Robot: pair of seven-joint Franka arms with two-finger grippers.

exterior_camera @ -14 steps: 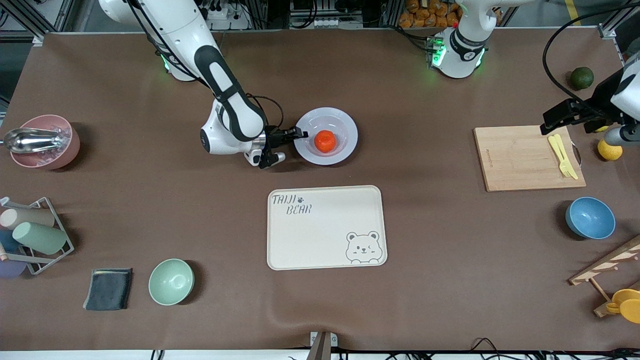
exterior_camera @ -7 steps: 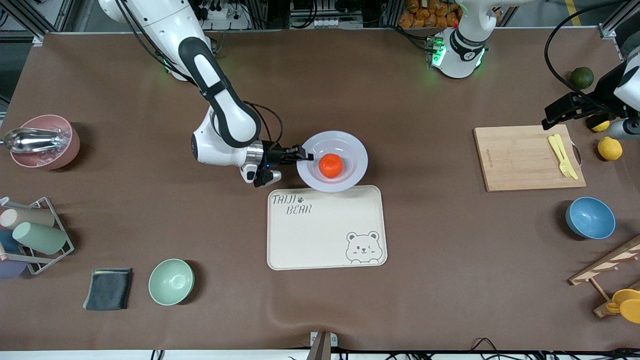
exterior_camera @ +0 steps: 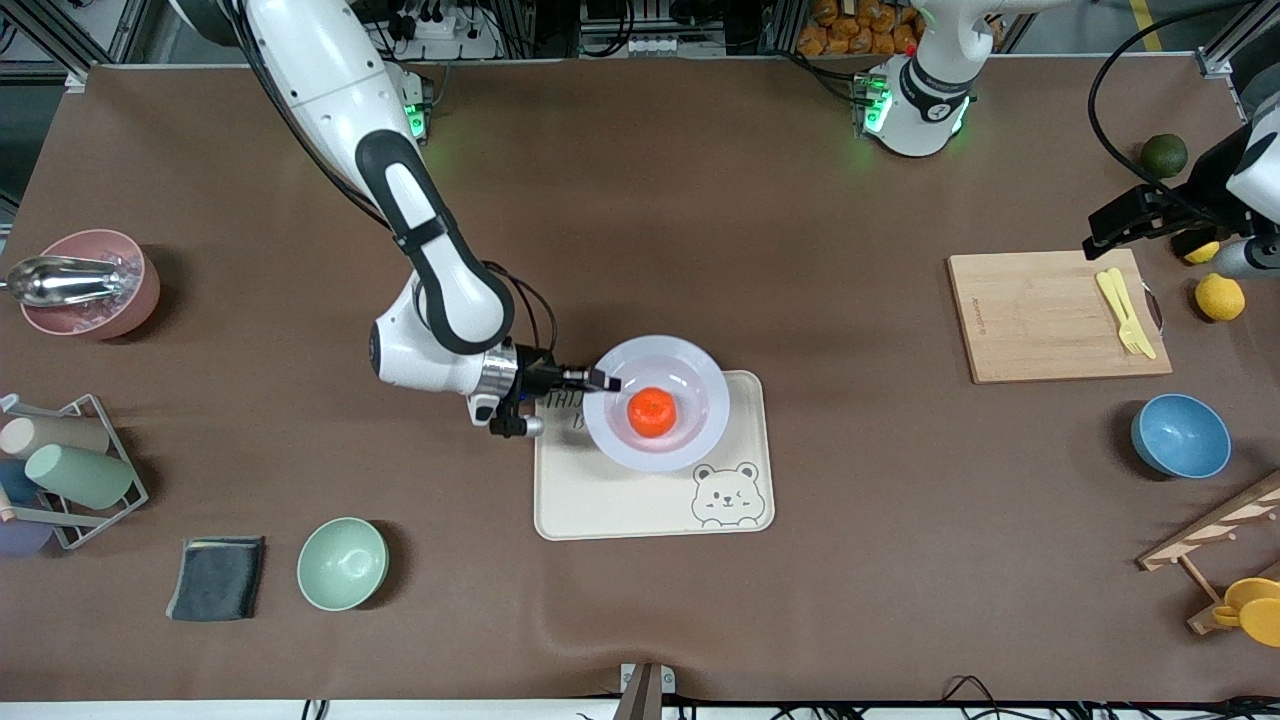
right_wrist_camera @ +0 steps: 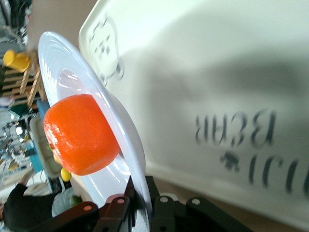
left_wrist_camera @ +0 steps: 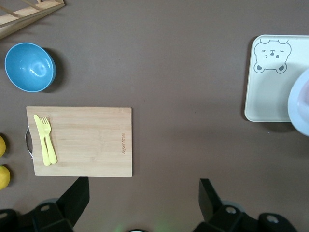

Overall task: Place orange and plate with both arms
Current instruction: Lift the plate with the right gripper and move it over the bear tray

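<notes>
1. Orange [exterior_camera: 652, 412] sits loose in the middle of the plate [exterior_camera: 700, 365]; the right gripper [exterior_camera: 600, 380] pinches the plate by its rim, at the side toward the right arm's end of the table, and holds it over the cream bear tray [exterior_camera: 745, 455].
2. In the right wrist view the two fingers clamp the thin rim of the plate [right_wrist_camera: 67, 63], and there is a gap between the plate and the tray [right_wrist_camera: 217, 53], so I judge the plate is not yet set down.
3. Risk: the hold is on one edge only. If the plate tips or is lowered too fast, the orange [right_wrist_camera: 79, 134] could roll over the shallow rim.
4. Risk: the glossy rim could slip between the fingers, and the plate would drop on the tray.
5. Left gripper [left_wrist_camera: 140, 203] waits up high at the left arm's end of the table, over bare table beside the wooden cutting board [exterior_camera: 1040, 320], with the fingers spread and nothing between them.
6. Hard to see: the plate covers a part of the tray's lettering in the front view. The height of the plate above the tray cannot be judged well.
</notes>
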